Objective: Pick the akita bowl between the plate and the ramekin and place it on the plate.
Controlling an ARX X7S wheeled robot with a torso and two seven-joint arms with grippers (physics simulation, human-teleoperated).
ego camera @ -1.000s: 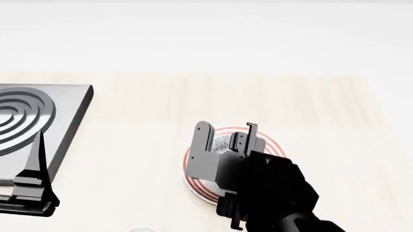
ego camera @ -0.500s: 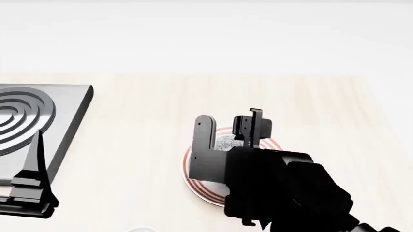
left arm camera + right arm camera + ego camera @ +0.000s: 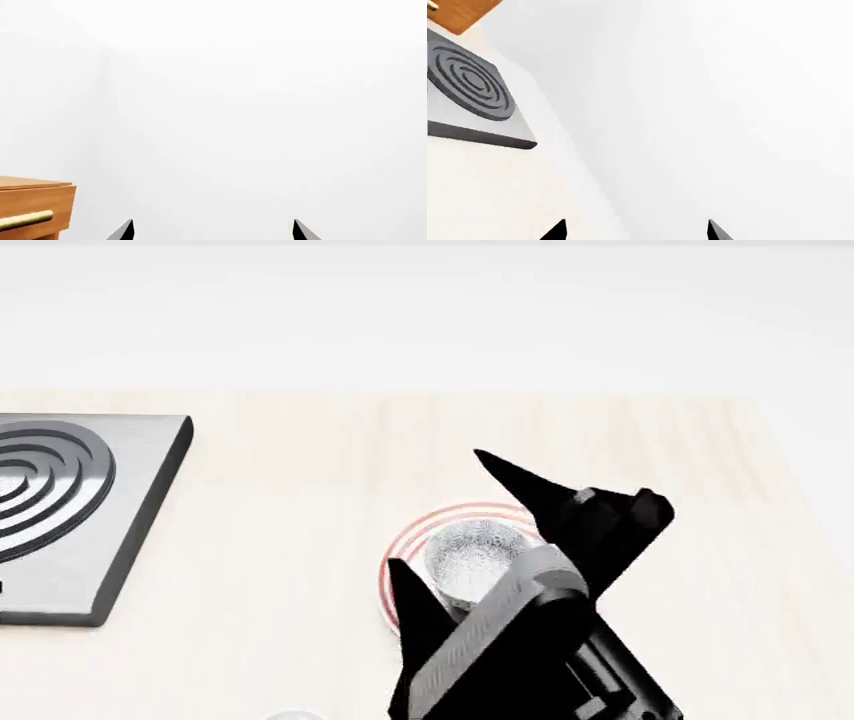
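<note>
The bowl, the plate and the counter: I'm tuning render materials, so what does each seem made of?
The akita bowl looks like glazed ceramic: fine grey-and-white speckle, pale inside with a soft sheen. The plate looks like glossy white ceramic with thin red rim rings. The counter looks like pale matte wood, given its faint straight grain, though it could be laminate.

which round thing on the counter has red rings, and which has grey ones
The plate under the akita bowl carries thin red rings round its rim. The grey grooved rings belong to the square hob plate at the left.

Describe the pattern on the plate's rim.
Thin red concentric rings on white, around the plate; the head view shows it best.
</note>
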